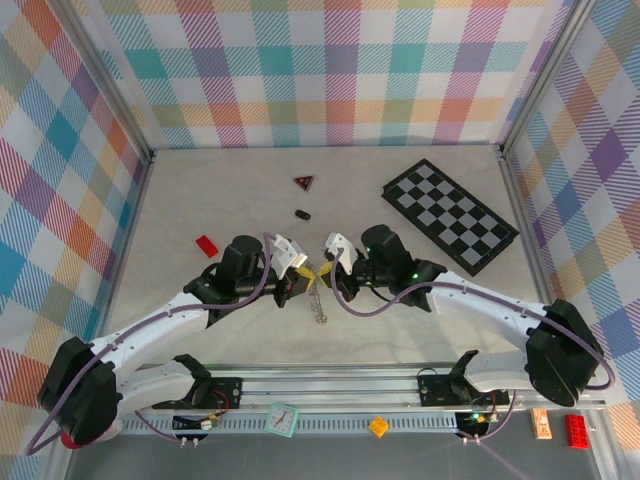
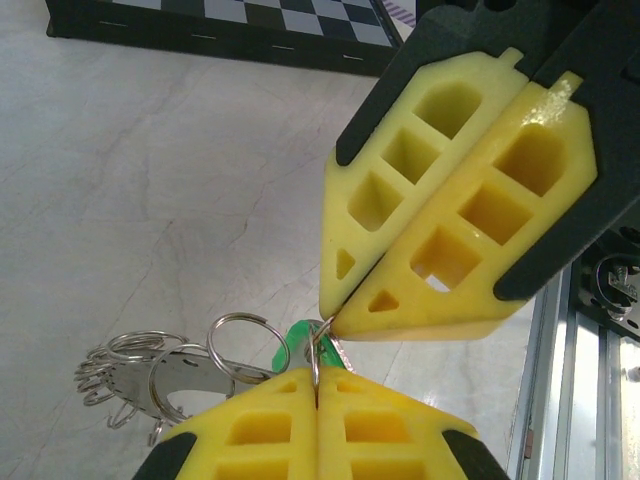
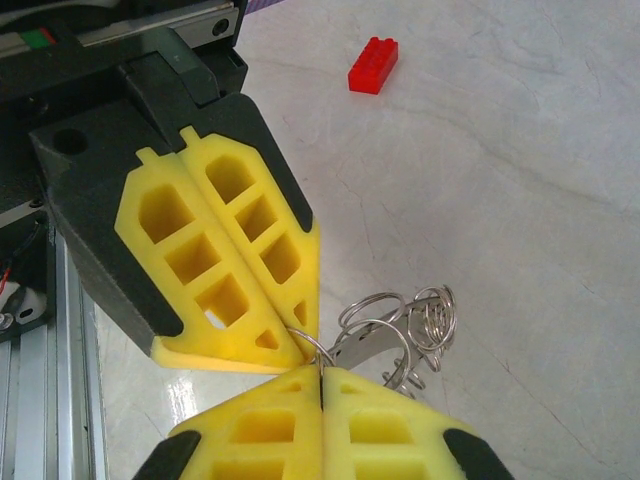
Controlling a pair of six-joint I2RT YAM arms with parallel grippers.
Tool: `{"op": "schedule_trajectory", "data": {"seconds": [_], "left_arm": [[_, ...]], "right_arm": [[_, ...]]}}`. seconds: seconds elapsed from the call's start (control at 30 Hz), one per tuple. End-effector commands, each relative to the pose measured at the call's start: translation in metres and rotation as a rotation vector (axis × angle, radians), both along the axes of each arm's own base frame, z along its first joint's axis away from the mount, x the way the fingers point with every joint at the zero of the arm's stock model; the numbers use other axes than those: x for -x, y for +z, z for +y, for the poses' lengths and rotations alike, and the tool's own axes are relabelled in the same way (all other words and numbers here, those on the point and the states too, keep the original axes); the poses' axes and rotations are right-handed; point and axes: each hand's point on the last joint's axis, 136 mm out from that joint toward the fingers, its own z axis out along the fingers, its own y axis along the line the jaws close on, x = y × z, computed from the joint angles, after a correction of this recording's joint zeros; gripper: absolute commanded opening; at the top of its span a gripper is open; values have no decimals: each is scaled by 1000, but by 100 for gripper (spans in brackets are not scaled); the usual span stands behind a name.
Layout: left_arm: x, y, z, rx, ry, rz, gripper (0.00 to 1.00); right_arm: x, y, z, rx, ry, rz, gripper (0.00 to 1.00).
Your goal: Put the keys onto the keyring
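A: Whereabouts of the keyring [image 2: 316, 352]?

B: Up between the two claws, above the front middle of the bench [image 1: 200, 190]. Pinched by the left claw [image 2: 318, 385] from one side and by the right claw [image 2: 332, 320] from the other, tip against tip.

A: State of the claws, then?

B: Both pressed together, yellow fingers seam to seam, nipping that same thin wire loop. Clearest from the left wrist: rises out of the lower seam and meets the point of the right claw just above.

A: And the keys [image 2: 150, 372]?

B: Hanging off the loop in a tangle of silvery rings and flat metal. Cannot tell whether resting on the bench or just clear of it.

A: Anything given by one wrist and not by its twin?

B: From the left wrist, a green tag [image 2: 290, 345] right beside the loop, plus the chequered board [image 2: 200, 15] along the top of the picture. From the right wrist, a red brick [image 3: 373, 64] lying on the bench well beyond the claws, and the bunch set off to the right.

A: And from overhead?

B: Claws meeting at the middle, the bunch trailing toward the near edge. Farther back, a black oval piece [image 1: 302, 214] and a dark red triangle [image 1: 304, 182], well apart from the claws. Too small from up there to make out single keys.
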Motion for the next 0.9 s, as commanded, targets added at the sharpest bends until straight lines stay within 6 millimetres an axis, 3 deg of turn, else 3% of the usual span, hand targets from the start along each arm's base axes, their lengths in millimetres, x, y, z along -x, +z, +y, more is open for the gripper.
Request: {"op": "schedule_trajectory", "data": {"seconds": [0.0,0.37,0.63,0.87], "left_arm": [[1,20,-8,38,-29,-31,0],[0,14,-5,-9,-9,-89,0],[0,20,-3,17,10,-185,0],[0,22,-3,32,10,-195,0]], "right_arm": [[-6,13,6,-16,-4,-35,0],[-27,7,-6,20,-192,28,0],[-20,-9,-11,57,-220,136,0],[-15,-8,-1,41,-175,177,0]]}}
